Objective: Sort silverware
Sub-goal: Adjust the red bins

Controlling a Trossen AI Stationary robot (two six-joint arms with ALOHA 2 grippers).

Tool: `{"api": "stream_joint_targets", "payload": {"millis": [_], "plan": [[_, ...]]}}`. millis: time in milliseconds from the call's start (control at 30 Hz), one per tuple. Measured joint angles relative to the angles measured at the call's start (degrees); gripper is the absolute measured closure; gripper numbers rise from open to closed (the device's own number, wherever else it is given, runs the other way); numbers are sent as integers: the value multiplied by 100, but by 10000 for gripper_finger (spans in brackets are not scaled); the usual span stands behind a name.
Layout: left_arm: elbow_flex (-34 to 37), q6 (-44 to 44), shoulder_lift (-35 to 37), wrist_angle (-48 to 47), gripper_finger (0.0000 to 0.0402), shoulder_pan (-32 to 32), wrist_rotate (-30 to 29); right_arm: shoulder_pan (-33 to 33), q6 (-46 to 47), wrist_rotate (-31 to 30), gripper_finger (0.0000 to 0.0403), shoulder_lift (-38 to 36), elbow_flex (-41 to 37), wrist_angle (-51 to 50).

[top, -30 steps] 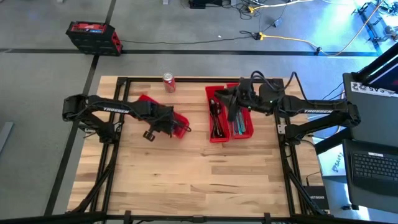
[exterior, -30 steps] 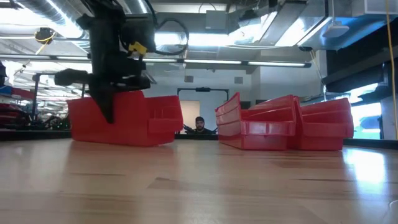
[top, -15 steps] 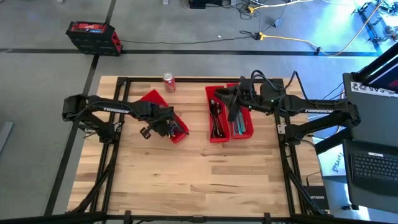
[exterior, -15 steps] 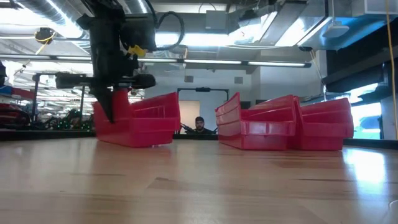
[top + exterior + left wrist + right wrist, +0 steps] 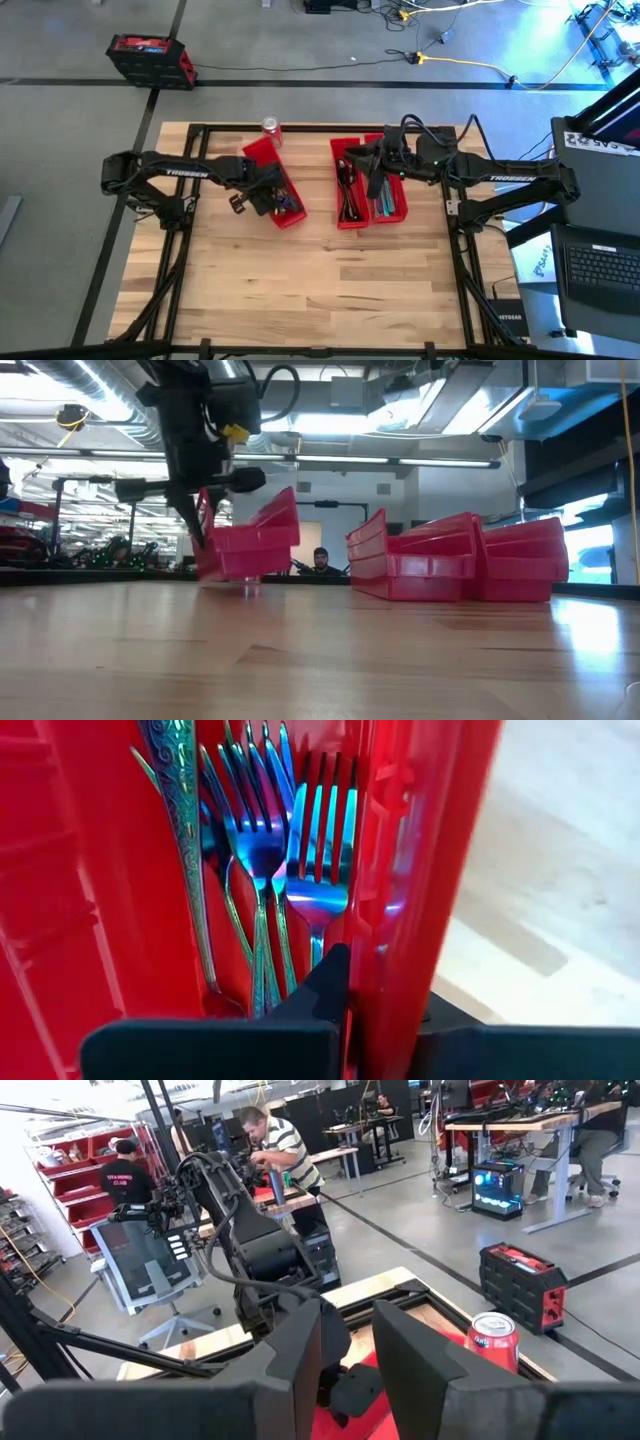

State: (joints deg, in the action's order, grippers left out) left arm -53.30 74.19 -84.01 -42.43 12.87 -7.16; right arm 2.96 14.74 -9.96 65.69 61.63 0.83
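My left gripper (image 5: 262,193) is shut on a long red bin (image 5: 274,183) left of the table's middle. The bin holds iridescent blue forks (image 5: 268,840) lying along it. In the low view the bin (image 5: 252,544) hangs slightly tilted, just above the tabletop. Right of the middle, two more red bins stand side by side on the table: one (image 5: 348,186) holds dark silverware, the other (image 5: 387,194) teal pieces. My right gripper (image 5: 376,172) hovers above these two bins, held level and open, with nothing between its fingers (image 5: 300,1350). My left gripper pinches one long side wall (image 5: 378,920) of the bin, with one finger (image 5: 322,988) inside by the forks and the other outside. The fingers come steeply from above. The bin is lifted just clear of the table, slightly tilted, with its forks still inside.
A red soda can (image 5: 271,130) stands near the far edge, just behind the held bin. The near half of the wooden table (image 5: 320,290) is bare boards. People work at desks in the room beyond the table.
My left gripper has rolled its wrist and turned the held bin about. The bin lay slantwise across the table and now points almost from far to near, with its near end swung toward the near edge. It has also risen a little. My right arm has kept still.
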Motion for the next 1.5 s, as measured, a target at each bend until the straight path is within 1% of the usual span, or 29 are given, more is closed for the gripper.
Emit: {"api": "stream_joint_targets", "payload": {"millis": [167, 267, 467, 600, 767, 933, 1067, 1500], "plan": [[-161, 295, -13, -10, 401, 34, 52, 2, -8, 0, 322, 0, 0, -8], [-317, 468, -151, -81, 401, 30, 146, 2, -20, 0, 322, 0, -2, -23], [-722, 613, -672, -85, 401, 24, 326, 2, -22, 0, 322, 0, -2, -26], [-982, 923, -1071, -132, 401, 7, 335, 2, -22, 0, 322, 0, -2, -75], [-1287, 1262, -1358, -75, 401, -29, 363, 2, -24, 0, 322, 0, -2, -115], [-1481, 1594, -1489, -21, 401, -49, 365, 8, -34, 0, 322, 0, -2, -115], [-1505, 1777, -1502, 37, 401, -42, 366, 9, -175, 0, 322, 0, -2, -112], [-1505, 1908, -1578, 169, 401, -38, 291, 7, -445, -2, 322, 0, -4, -73]]}}
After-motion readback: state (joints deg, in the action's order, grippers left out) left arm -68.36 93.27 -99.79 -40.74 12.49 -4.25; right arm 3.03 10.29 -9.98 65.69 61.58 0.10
